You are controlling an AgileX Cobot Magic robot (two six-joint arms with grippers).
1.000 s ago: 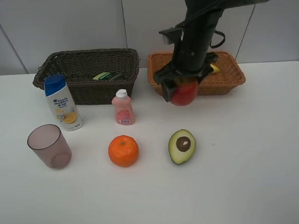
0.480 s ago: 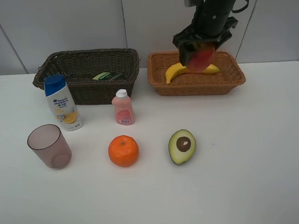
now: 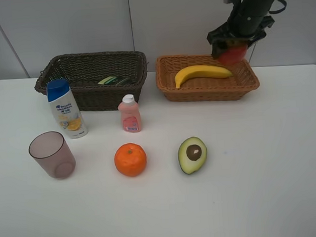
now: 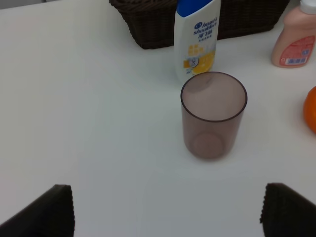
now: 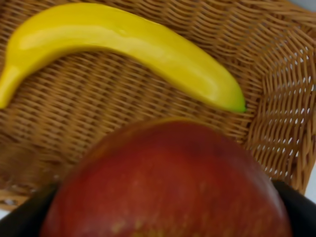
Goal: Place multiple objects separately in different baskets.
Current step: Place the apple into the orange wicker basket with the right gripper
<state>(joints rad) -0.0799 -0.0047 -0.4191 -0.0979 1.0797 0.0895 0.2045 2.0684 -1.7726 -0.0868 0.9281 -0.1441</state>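
Right gripper [image 3: 233, 49] is clamped on the shiny red apple [image 3: 233, 56], up over the far right end of the shallow orange-tan wicker basket [image 3: 199, 92]. Dropped from there it might bounce off the rim. Left gripper [image 4: 170, 217] gapes wide, empty

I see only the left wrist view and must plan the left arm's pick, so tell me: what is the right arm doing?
Observer: The right gripper holds the red apple above the light tan basket.
Operator: Is anything in that basket?
Observer: Yes, a yellow banana lies in it.
Operator: What else lies outside my frame?
Observer: A halved avocado lies cut side up, to the right of the orange in the high view.
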